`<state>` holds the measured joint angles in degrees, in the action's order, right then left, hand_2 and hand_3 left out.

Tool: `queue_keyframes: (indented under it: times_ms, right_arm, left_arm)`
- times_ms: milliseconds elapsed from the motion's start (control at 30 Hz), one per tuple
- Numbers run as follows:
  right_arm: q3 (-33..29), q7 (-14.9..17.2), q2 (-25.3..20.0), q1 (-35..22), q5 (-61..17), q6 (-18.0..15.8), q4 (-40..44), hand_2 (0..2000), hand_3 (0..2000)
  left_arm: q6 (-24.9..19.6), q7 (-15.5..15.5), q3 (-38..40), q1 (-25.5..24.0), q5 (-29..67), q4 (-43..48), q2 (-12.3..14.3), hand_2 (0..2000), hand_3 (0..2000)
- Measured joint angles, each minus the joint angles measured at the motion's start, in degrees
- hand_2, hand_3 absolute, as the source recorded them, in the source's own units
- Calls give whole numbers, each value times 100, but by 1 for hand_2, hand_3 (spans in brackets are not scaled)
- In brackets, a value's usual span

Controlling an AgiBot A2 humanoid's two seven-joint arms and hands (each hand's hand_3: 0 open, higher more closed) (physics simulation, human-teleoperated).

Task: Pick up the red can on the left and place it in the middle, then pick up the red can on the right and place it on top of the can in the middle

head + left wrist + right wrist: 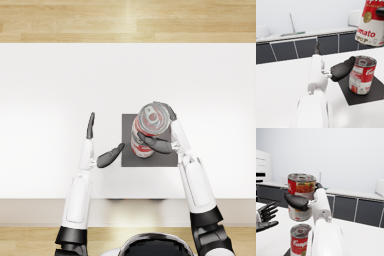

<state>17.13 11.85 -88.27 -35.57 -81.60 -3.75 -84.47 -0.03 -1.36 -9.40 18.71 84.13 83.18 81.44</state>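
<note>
One red soup can (pixel 363 74) (pixel 301 242) stands upright on the dark square mat (pixel 165 156) (pixel 373 93) in the middle of the white table. In the head view it is mostly hidden under the second can; only its side (pixel 140 148) shows. My right hand (pixel 159 135) (pixel 297 200) grips the second red can (pixel 151 120) (pixel 371 22) (pixel 301 196) and holds it in the air just above the standing one, with a gap between them. My left hand (pixel 102 145) (pixel 342 71) is open beside the mat, its thumb close to the lower can and holding nothing.
The white table (pixel 50 90) stretches wide to the left, right and back, ending at a wooden floor strip (pixel 125 20). A kitchen counter with dark cabinets (pixel 301 47) and a sink tap (pixel 292 22) lies far behind.
</note>
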Motion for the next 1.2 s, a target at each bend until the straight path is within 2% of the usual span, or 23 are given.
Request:
queue_keyframes:
  times_ms: [133, 200, 267, 567, 900, 933, 967, 1033, 1067, 1200]
  right_arm:
    - [116, 73, -87, -107, 0, -45, 247, 2000, 1520]
    - [112, 85, -117, -137, 0, -285, 372, 2000, 1520]
    - [95, 89, -130, -124, 0, -369, 438, 2000, 1520]
    - [-170, 86, -134, 56, 1, -265, 415, 2000, 1520]
    - [-16, 51, -94, 74, 3, -318, 995, 2000, 1520]
    - [-33, 7, -105, 62, 6, -288, 1040, 639, 1193]
    - [-50, -13, -111, 66, 7, -279, 1068, 0, 867]
    - [-69, -21, -107, 132, 9, -304, 996, 0, 213]
    - [-70, 69, -105, 164, 8, -158, 921, 0, 0]
    - [-129, 271, -127, 204, 5, 243, 407, 0, 0]
  left_arm:
    - [2, 100, 460, -378, 0, 248, -35, 0, 0]
    - [3, 118, 595, -478, 0, 288, -35, 0, 0]
    - [3, 127, 707, -544, 0, 349, -30, 0, 0]
    - [3, 136, 861, -613, 0, 449, 15, 0, 0]
    - [3, 136, 864, -674, 0, 535, 65, 0, 0]
    - [3, 136, 858, -695, 0, 545, 69, 0, 0]
    - [3, 136, 851, -715, 0, 565, 73, 0, 0]
    - [3, 136, 853, -749, 0, 607, 81, 0, 0]
    - [3, 136, 853, -745, 0, 612, 86, 0, 0]
    - [3, 136, 821, -705, 0, 773, 111, 0, 0]
